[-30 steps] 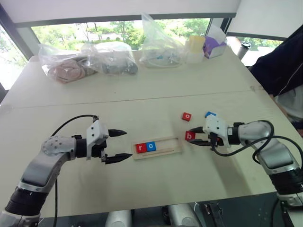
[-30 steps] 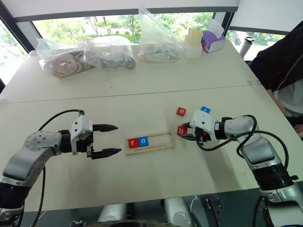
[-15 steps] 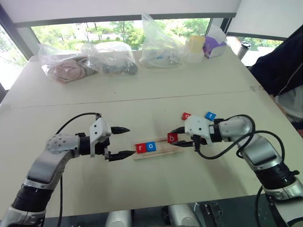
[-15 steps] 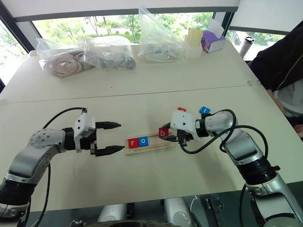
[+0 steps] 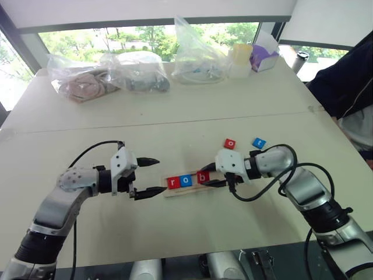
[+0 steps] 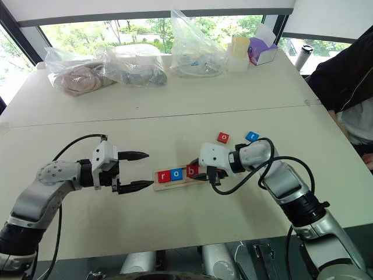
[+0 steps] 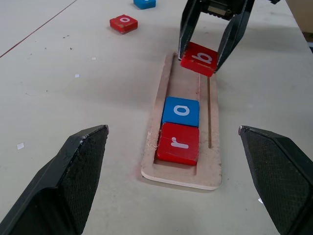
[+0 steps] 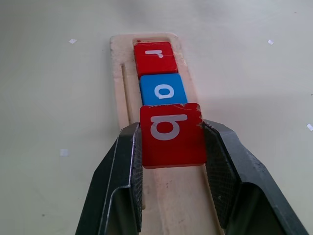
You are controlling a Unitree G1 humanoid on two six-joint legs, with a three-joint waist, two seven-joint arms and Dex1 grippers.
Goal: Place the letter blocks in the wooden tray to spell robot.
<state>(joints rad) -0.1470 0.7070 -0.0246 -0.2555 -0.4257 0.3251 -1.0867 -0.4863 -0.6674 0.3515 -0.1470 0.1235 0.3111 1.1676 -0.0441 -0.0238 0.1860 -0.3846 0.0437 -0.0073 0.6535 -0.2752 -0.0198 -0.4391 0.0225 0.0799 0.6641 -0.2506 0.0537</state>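
Left gripper: wide open, empty, beside tray end. Tray: r, o seated. Right gripper: clamped on b, tilted above third slot; level, lower flush against o. Beyond: spare o, blue tile.

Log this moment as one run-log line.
right hand: shut on b, over tray | left hand: open | in tray: r, o

far table edge: plastic bags | purple box | cup
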